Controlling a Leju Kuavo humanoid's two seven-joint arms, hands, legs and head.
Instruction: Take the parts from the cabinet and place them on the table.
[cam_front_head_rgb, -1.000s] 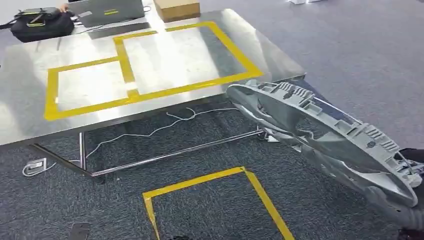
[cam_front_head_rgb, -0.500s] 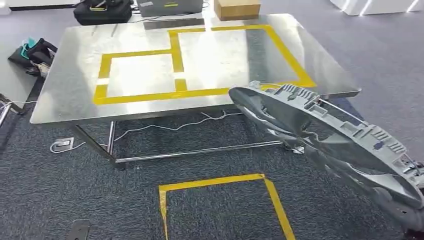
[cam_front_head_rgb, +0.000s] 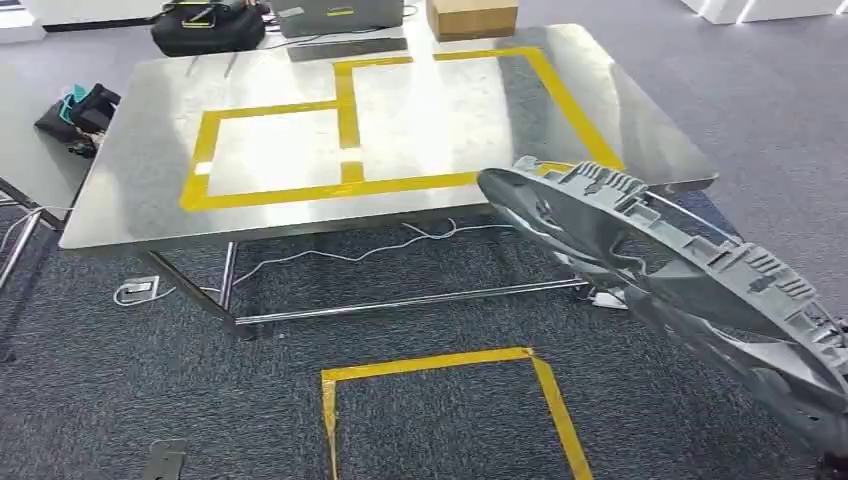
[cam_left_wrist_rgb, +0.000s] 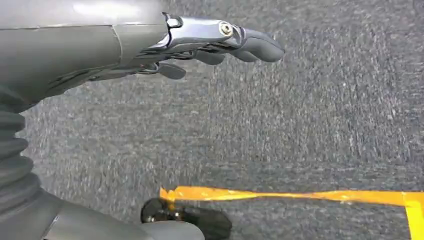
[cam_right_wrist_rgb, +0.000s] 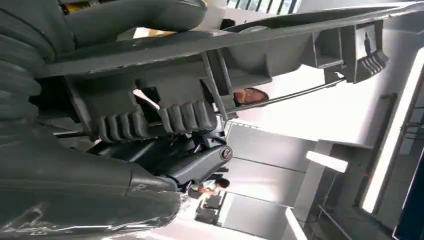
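A long grey moulded plastic part (cam_front_head_rgb: 660, 270) with ribs and clips hangs tilted at the right of the head view, its far tip over the table's near edge. My right hand (cam_right_wrist_rgb: 150, 140) grips it from below, thumb (cam_right_wrist_rgb: 135, 15) on one side and dark fingers (cam_right_wrist_rgb: 200, 165) on the other. The steel table (cam_front_head_rgb: 150, 200) carries yellow tape rectangles (cam_front_head_rgb: 345, 125). My left hand (cam_left_wrist_rgb: 200, 45) hangs over the grey carpet with its fingers loosely extended, holding nothing.
A cardboard box (cam_front_head_rgb: 470, 15), a laptop (cam_front_head_rgb: 335, 12) and a black bag (cam_front_head_rgb: 205, 25) sit at the table's far edge. A yellow tape square (cam_front_head_rgb: 440, 400) marks the carpet in front of me. Cables (cam_front_head_rgb: 350, 250) lie under the table. Another bag (cam_front_head_rgb: 80, 110) lies at left.
The whole view has swung so the table now lies more centred ahead: the camera moved. The grey part stays in my right hand, its tip now farther from the table's right corner.
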